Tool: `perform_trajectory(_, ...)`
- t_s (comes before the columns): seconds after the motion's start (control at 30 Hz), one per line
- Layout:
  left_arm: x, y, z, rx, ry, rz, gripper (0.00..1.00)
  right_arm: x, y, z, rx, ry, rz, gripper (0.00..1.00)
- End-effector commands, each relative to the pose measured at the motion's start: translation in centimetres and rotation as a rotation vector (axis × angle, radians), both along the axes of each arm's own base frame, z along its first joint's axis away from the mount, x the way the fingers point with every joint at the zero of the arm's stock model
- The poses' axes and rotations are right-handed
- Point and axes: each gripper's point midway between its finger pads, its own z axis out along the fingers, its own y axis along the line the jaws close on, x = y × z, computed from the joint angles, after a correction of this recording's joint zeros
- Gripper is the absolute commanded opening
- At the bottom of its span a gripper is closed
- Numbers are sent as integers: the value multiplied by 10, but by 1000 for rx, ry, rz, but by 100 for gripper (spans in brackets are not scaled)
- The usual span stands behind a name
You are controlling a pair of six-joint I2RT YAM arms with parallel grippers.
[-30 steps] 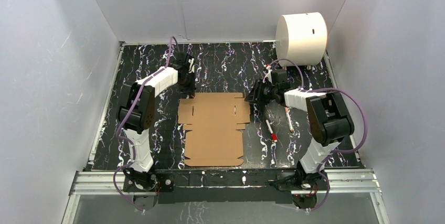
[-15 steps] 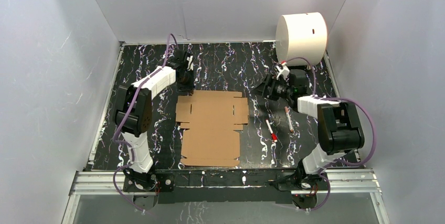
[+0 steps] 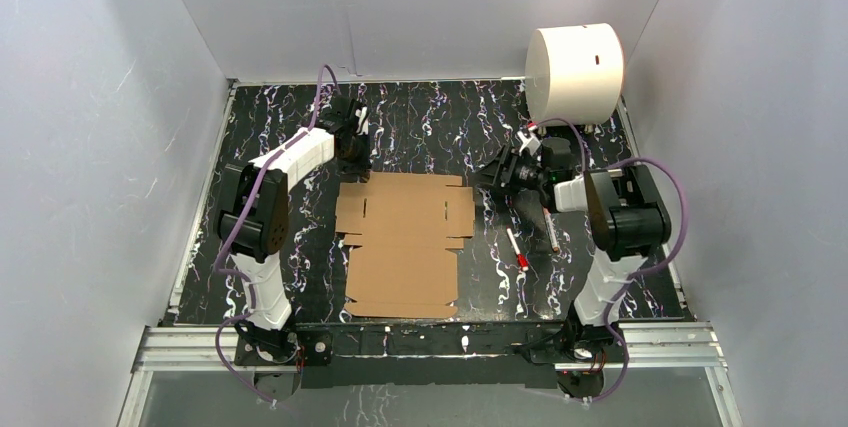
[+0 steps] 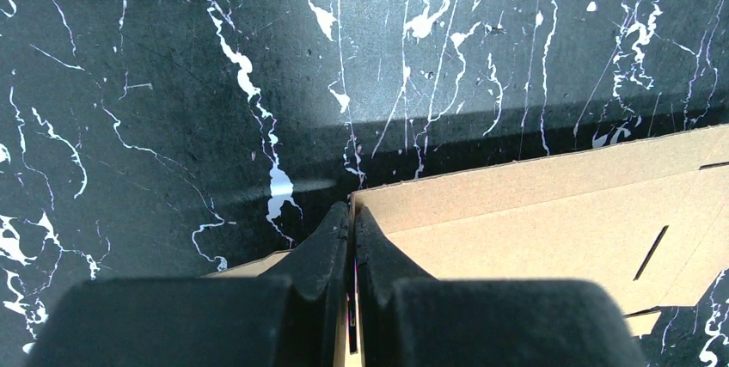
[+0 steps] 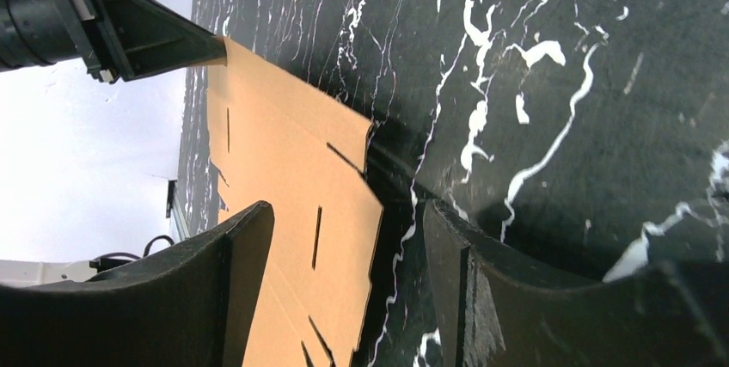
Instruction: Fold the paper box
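Note:
The paper box [image 3: 400, 242] lies flat and unfolded in the middle of the black marbled table, brown with slits and notched flaps. My left gripper [image 3: 354, 165] is at its far left corner. In the left wrist view the left gripper [image 4: 351, 208] is shut on that corner of the paper box [image 4: 550, 212], which is slightly raised and casts a shadow. My right gripper [image 3: 497, 179] hovers open at the sheet's far right edge. In the right wrist view the right gripper [image 5: 348, 247] is open, and the edge of the paper box [image 5: 284, 161] shows between its spread fingers without touching them.
A large white cylinder [image 3: 574, 72] stands at the back right corner. Two pens [image 3: 516, 248] [image 3: 551, 227] lie on the table right of the cardboard, under the right arm. White walls enclose the table on three sides.
The right gripper opened wider; its arm swung back, then returned toward the sheet's right edge. The cardboard slid slightly left with the left gripper.

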Motion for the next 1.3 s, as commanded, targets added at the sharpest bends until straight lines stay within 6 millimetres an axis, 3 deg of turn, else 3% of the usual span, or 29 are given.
perform_trajectory(0.0, -2, -3, 34, -32, -71, -24, 0, 23, 19, 14, 36, -96, 27, 71)
perform_trajectory(0.3, -2, -3, 32, -33, -74, -26, 0, 27, 50, -5, 45, -64, 97, 58)
perform_trajectory(0.83, -3, -5, 27, -41, -71, -35, 0, 27, 63, -2, -4, -69, 145, 31)
perform_trajectory(1.27, -4, -3, 28, -35, -75, -34, 0, 37, 69, -4, -302, -70, 120, 29)
